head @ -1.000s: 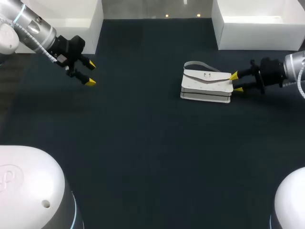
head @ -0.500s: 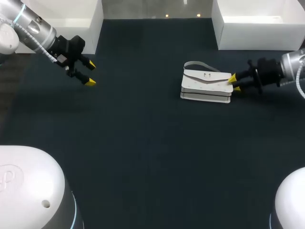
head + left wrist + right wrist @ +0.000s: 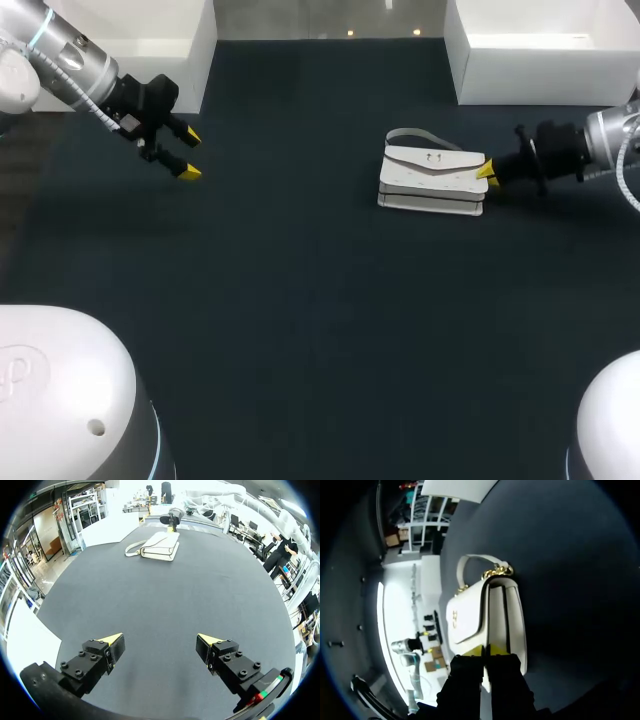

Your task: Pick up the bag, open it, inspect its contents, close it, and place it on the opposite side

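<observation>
The right claw [image 3: 487, 173] pinches the near end of the white bag [image 3: 432, 178] on the table [image 3: 300, 300]; the left claw [image 3: 190, 153] gapes, well apart.

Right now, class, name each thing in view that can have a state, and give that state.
bag: lying flat on the table, flap closed.
strap: slack, resting on the table beside the bag.
right gripper: shut on the bag's end.
left gripper: open, empty, far from the bag.
</observation>
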